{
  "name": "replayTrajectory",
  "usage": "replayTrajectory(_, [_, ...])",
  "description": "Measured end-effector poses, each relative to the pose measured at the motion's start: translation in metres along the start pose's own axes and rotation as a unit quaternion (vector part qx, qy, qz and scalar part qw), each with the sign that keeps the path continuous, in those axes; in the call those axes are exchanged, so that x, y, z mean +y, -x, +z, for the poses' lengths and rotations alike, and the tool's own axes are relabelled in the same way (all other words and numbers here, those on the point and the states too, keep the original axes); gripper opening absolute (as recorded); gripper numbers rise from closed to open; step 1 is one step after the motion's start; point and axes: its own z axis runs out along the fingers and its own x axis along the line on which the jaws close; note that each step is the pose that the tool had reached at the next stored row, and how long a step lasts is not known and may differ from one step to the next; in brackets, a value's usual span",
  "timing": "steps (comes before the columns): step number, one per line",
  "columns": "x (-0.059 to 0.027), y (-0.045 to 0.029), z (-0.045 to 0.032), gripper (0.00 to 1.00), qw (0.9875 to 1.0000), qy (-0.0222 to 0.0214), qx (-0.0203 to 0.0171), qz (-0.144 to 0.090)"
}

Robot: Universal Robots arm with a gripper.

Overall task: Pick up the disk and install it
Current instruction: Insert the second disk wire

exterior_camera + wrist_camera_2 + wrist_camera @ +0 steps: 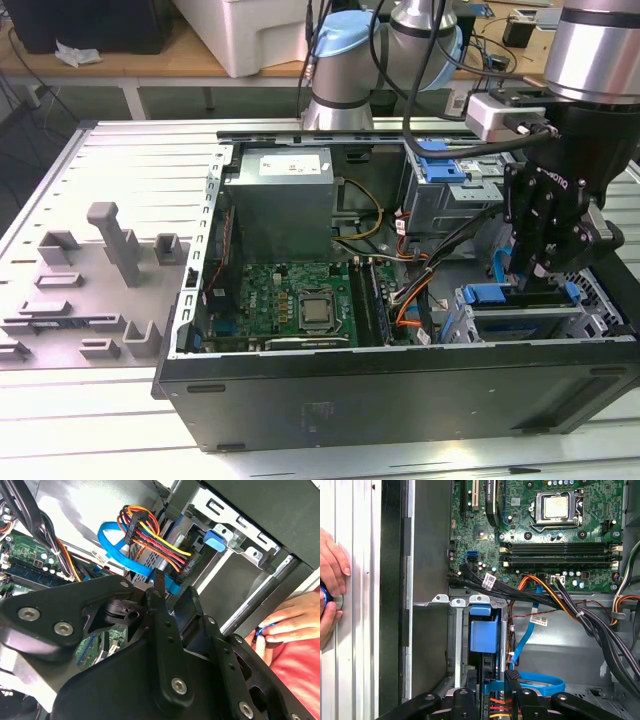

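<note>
The disk, blue-edged, is sitting in the drive cage at the case's corner on the exterior view's right. The gripper is hanging directly over it, and the claw is part open, not yet clamped. In both wrist views a hand is resting outside the case, cut off at the edge. The second wrist view is showing bundled cables, and the claw's black linkage is hiding most of the bay.

Exterior view overlooks open case; both wrist views close inside.
</note>
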Motion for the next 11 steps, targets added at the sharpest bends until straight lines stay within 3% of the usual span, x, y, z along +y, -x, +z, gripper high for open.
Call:
replayTrajectory(9, [0.0004, -0.0027, -0.0125, 0.36, 1.0000, -0.0004, 0.0000, 0.000])
replayTrajectory(11, [0.0028, -0.0037, -0.0177, 0.36, 1.0000, -0.0023, 0.0000, 0.001])
